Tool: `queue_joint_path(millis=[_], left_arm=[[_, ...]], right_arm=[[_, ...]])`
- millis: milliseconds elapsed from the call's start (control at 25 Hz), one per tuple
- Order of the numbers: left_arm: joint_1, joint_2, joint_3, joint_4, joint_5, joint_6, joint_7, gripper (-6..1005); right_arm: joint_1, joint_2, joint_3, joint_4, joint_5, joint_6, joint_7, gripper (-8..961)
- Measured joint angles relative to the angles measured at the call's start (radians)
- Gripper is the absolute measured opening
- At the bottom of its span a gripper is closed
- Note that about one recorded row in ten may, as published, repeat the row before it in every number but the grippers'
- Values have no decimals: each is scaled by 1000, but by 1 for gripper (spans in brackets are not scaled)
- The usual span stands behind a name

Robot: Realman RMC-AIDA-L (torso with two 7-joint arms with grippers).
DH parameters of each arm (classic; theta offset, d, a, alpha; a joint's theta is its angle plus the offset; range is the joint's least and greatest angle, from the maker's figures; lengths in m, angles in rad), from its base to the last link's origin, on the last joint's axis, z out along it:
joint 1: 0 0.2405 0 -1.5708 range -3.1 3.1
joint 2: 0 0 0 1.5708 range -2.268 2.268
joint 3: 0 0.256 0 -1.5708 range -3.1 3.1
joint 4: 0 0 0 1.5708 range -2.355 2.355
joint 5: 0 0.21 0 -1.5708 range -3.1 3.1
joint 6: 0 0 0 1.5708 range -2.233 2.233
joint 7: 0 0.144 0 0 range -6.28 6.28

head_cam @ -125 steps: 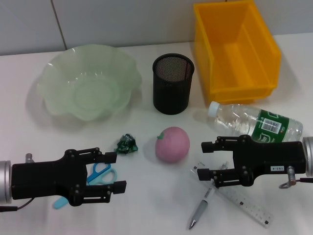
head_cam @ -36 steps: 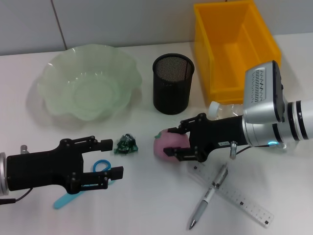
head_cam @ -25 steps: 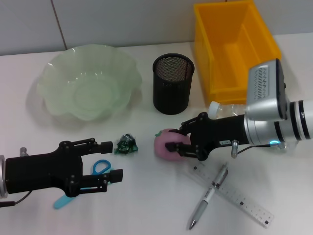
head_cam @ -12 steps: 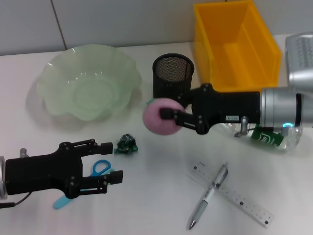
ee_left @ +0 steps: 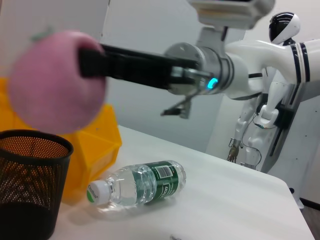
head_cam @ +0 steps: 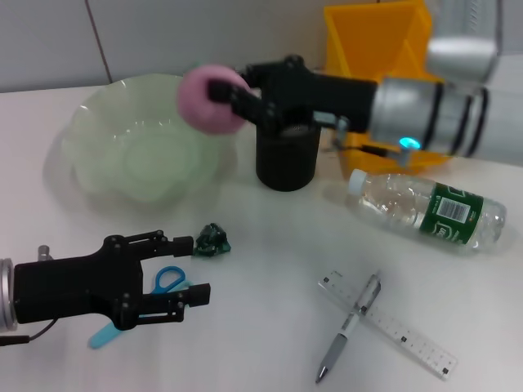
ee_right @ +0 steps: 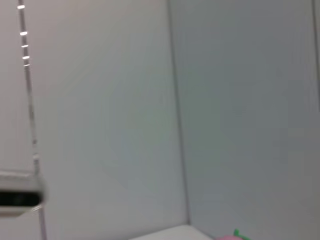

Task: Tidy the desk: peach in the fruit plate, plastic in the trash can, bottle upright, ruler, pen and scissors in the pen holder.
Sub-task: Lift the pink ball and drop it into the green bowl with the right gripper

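Nearest the robot, the left claw [head_cam: 186, 269] rests low over the white bench [head_cam: 261, 327], its fingers spread with nothing between them. The blue-handled scissors [head_cam: 167, 280] lie partly under it, and the crumpled green plastic [head_cam: 211, 240] sits just beyond its upper finger. To the right, the pen [head_cam: 347, 327] lies across the clear ruler [head_cam: 392, 323]. Farther back, the bottle [head_cam: 425, 208] lies on its side, cap pointing toward the black mesh pen holder [head_cam: 286, 159], which stands between the pale green fruit plate [head_cam: 114, 155] and the yellow bin [head_cam: 368, 37]. The right claw [head_cam: 225, 96] reaches across above the pen holder, pinching the pink peach [head_cam: 208, 98], held in the air over the fruit plate's right rim. In the left wrist view the peach [ee_left: 55, 90] hangs above the pen holder [ee_left: 30, 185].
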Motion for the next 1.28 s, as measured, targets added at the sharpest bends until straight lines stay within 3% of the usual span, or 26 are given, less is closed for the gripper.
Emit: queue_joint_path(millis=[360,680,960,1160,1280], left_arm=[[9,-4,0,0,-3,-5,12,773],[12,-4,0,0,-6,-5,15,773],[13,-8,-8,0,-7,-1,22,772],[16,-10,-11,3,-7,1,22,772],[20,-12,-13,9,-7,1,22,772]], right_arm=[[197,5,-61,160,131,283,-20,76],[300,5,-103,200,145,405,-12,46],[346,5,-104,203,146,435,3,40],[359,5,-104,203,147,441,13,94],[365,5,-105,202,147,447,31,303]])
